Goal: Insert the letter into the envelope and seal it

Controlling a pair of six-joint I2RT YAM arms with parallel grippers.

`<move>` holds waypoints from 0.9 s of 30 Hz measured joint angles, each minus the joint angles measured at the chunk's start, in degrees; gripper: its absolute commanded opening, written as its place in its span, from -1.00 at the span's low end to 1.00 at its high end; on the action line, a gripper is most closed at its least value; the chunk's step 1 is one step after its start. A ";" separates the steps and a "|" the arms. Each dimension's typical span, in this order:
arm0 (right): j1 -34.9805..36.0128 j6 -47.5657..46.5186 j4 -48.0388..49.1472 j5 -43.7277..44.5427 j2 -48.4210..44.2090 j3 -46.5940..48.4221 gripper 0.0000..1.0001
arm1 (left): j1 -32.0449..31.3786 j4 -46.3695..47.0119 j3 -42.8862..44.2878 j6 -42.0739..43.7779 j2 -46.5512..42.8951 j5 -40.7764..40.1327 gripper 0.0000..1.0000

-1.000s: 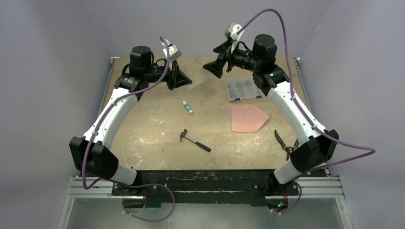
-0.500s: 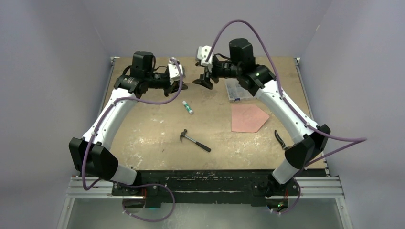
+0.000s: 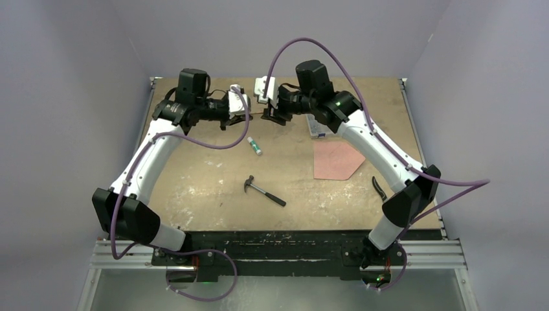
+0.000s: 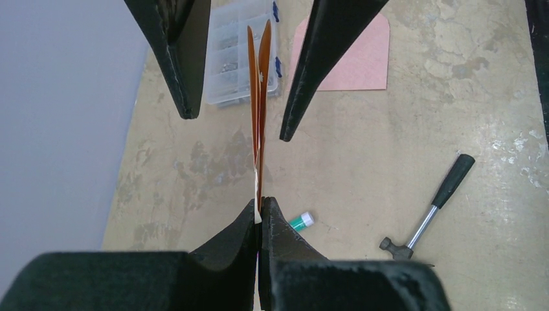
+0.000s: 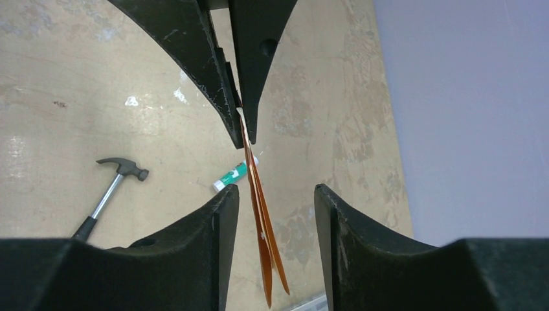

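Looks like a handover: left gripper (image 4: 260, 210) clamps the folded letter (image 4: 257, 97); right gripper (image 5: 275, 189), spread apart, straddles it and needs to close squarely.

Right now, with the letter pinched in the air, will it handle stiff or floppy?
Likely light and thin: the letter shows only as slim edges in the shut left gripper. Its two leaves splay apart at the free end, so it may spring open. It stands straight inside the open right gripper, so probably stiff edgewise.
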 measured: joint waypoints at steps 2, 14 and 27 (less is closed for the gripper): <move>0.22 0.02 -0.02 0.42 0.04 0.15 -0.08 | 0.00 -0.48 0.61 0.61 0.00 0.70 -1.00; 1.01 2.34 1.22 1.97 0.07 0.44 -1.00 | 1.38 1.05 1.16 -0.72 -1.16 4.31 -0.21; 0.39 24.24 15.50 19.43 -6.03 -2.01 -1.00 | 5.11 53.13 -19.02 -44.46 -12.83 -16.87 0.53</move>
